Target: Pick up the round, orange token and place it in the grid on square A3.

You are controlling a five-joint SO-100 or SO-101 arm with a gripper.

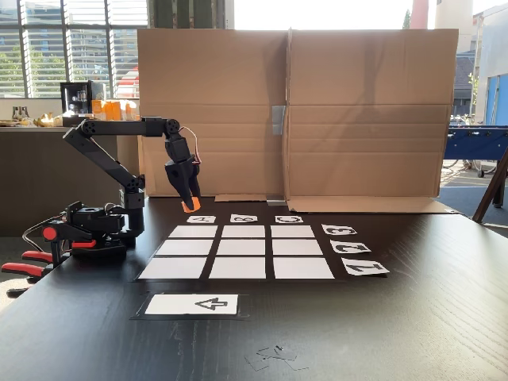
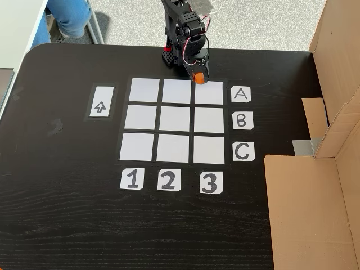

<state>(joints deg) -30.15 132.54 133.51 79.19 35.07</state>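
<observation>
The black SO-100 arm's gripper hangs tip-down with its jaws closed around the orange token, which shows as a small bright patch at the fingertips. In a fixed view from the front it is raised off the black table, above the far left corner of the grid, just over the "A" tag. In the fixed view from above, the gripper and the token sit over the far edge of square A3, the far right cell in that view, in line with the "A" tag to its right and the "3" tag on the near side. The white card with the black arrow lies left of the grid there, apart from it. A folded cardboard screen stands at the table's far edge in the front view.
</observation>
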